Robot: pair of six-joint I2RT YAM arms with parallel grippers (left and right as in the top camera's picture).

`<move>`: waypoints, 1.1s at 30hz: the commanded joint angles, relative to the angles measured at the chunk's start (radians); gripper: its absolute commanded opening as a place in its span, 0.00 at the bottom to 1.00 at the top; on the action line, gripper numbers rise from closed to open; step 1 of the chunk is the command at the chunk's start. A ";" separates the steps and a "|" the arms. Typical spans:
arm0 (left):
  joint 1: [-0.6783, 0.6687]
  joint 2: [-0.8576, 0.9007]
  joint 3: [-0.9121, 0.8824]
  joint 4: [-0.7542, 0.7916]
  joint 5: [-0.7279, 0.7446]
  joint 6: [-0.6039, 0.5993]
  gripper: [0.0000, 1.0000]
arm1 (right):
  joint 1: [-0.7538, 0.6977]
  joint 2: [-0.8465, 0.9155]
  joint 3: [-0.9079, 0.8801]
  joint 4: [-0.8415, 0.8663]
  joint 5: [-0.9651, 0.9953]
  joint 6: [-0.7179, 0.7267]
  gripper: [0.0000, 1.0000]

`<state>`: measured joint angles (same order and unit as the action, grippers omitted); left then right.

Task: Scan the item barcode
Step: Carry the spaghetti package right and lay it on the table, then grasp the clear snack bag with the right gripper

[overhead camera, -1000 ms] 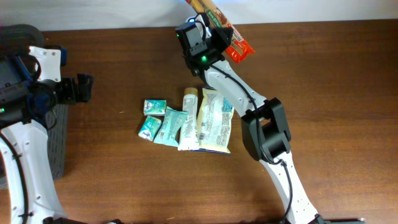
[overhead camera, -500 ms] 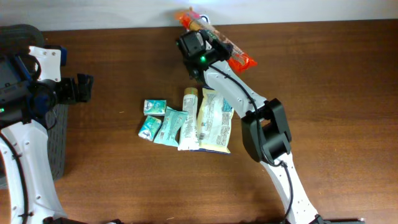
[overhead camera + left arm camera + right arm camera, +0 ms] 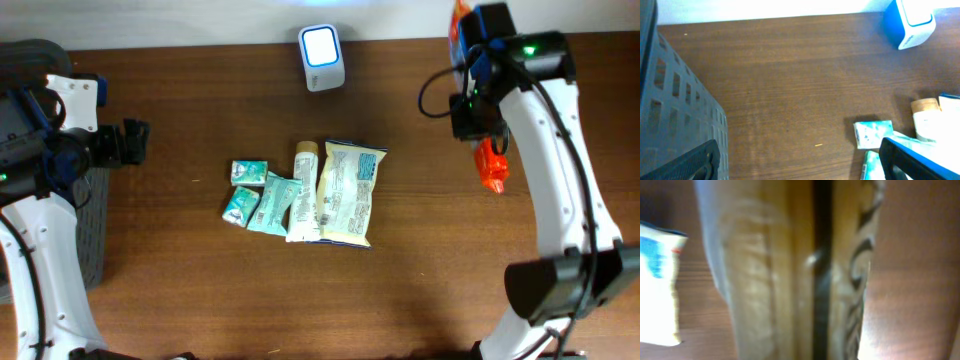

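Clamped in the jaws of the right gripper (image 3: 476, 118): an orange snack packet (image 3: 490, 172), held over the right side of the counter (image 3: 200, 300), running lengthwise past the wrist. Fills the right wrist view with the packet (image 3: 790, 280), close and blurred. Held well apart from the scanner (image 3: 322, 58), a white-and-blue box standing at the far edge of the counter, face lit. Mid-counter, between the two arms, a huddle of goods: a cream pouch (image 3: 347, 192), touching a tube (image 3: 304, 190) on its left, then three teal sachets (image 3: 272, 203) beside that. Over by the dark basket (image 3: 95, 230) on the left, the left gripper (image 3: 138, 142), jaws wide apart, holding nothing.
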<state>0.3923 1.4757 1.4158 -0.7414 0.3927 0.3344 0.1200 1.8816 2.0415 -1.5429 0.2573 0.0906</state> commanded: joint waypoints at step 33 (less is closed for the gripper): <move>0.003 -0.004 -0.002 0.002 0.011 0.015 0.99 | -0.087 -0.040 -0.656 0.529 -0.634 0.135 0.95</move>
<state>0.3923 1.4757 1.4158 -0.7418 0.3931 0.3347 -0.0067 1.8435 1.4609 -1.0622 -0.2562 0.2142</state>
